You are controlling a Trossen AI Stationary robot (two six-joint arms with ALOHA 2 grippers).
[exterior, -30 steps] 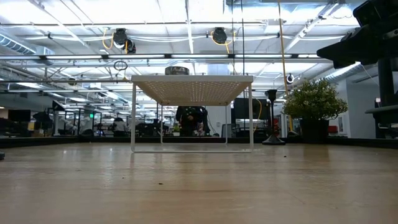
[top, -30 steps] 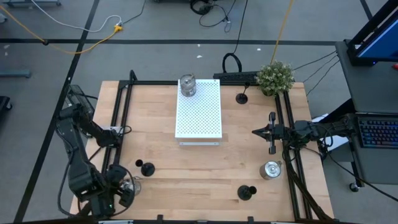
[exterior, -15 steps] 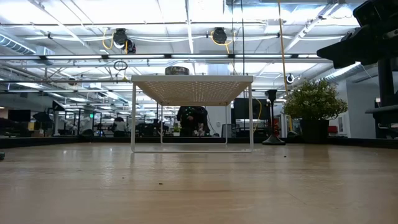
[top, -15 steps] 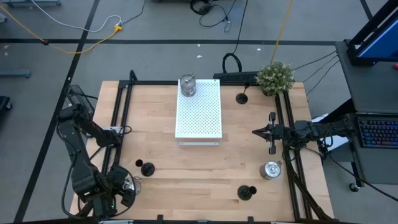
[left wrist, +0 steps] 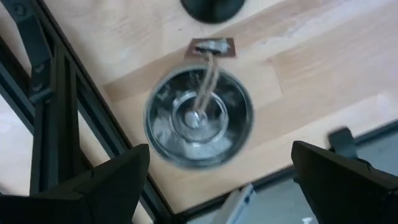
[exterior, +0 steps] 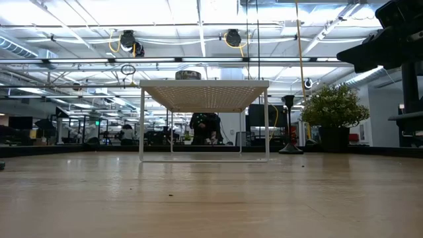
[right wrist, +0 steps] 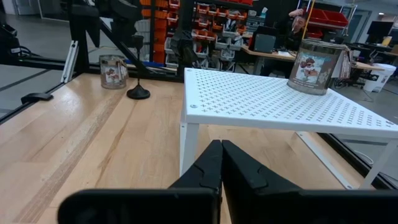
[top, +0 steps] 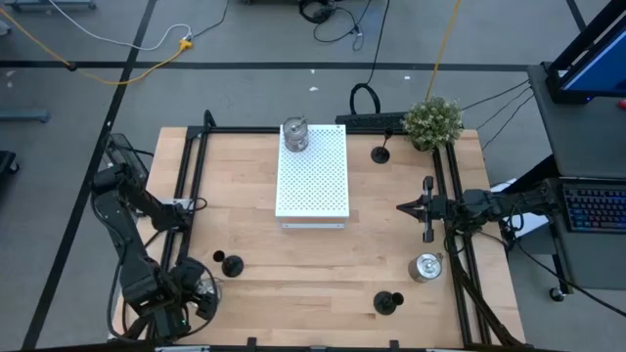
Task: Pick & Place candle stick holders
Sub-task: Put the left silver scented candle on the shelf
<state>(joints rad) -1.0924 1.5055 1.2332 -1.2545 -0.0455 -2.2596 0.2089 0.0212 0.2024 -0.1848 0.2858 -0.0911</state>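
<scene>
Since the left gripper (top: 186,298) hangs over a silver holder (top: 201,289) at the table's near-left corner in the high view, fingers spread and gripping nothing, we judge a descent off-centre could knock the holder against the frame rail. Another silver holder (top: 295,135) sits on the white board (top: 313,181), a third (top: 426,266) near the right gripper (top: 427,210), which is clenched and empty at the right edge. Black holders (top: 231,264) stand well apart.

Low view: the board (exterior: 205,94) with a holder on top (exterior: 188,75), a black holder, the plant and the right arm; no writing readable.

Left wrist: silver holder (left wrist: 199,118) directly below between the open fingers (left wrist: 112,186), string and tag visible; close to the rail, so a finger could catch the frame.

Right wrist: shut fingers (right wrist: 217,168); holder on the board (right wrist: 314,65) carries a picture label, text unreadable.
</scene>
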